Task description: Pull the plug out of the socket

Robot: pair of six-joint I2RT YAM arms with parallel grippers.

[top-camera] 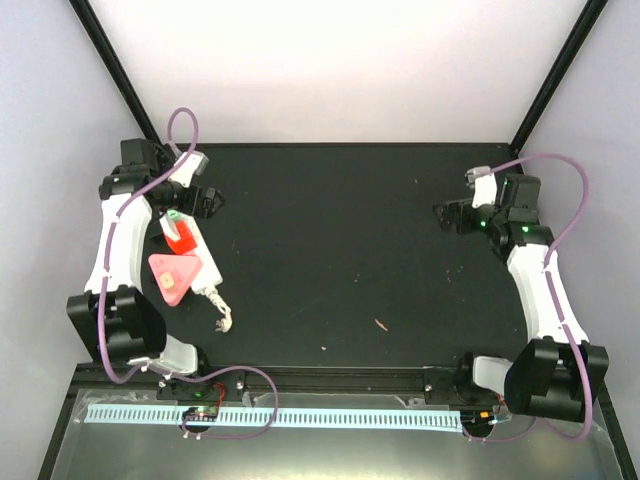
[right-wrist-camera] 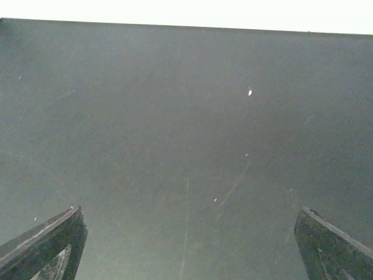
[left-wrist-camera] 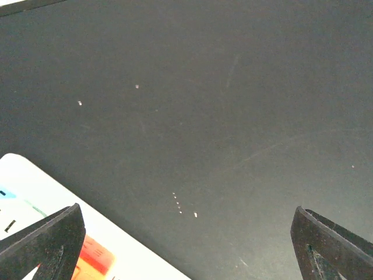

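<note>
Your left gripper [top-camera: 205,200] is hovering with fingers wide apart just past the far end of the socket [top-camera: 190,250], probably lining up to steady it. The strip is lying at the left of the black table [top-camera: 340,250], and the pink triangular plug [top-camera: 171,277] appears to be sitting in its near end. Your right gripper [top-camera: 442,218], fingers equally spread, is hanging well apart over bare table

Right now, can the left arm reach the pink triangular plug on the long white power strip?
Probably yes. The left gripper hangs open just past the strip's far end, and the plug lies uncovered beside that arm, nothing between them.
</note>
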